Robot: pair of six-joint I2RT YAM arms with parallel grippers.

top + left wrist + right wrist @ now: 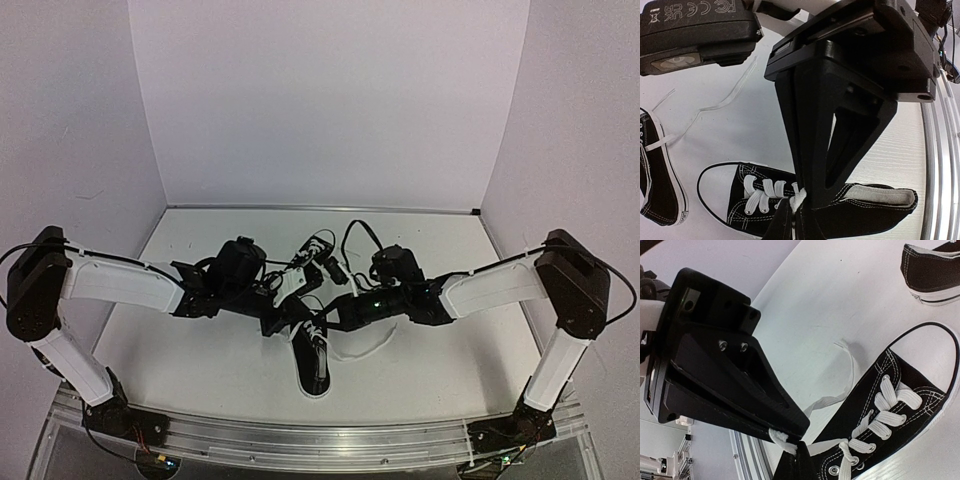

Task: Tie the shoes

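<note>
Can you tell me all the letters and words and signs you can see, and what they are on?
"FC", "CE" and "UK CA", upside down, with a crossed-out bin sign: on the black box at the top of the left wrist view.
Tiny tag on the white sole of the shoe at that view's left edge: too blurred to read.
Nothing else can be read in any view.
</note>
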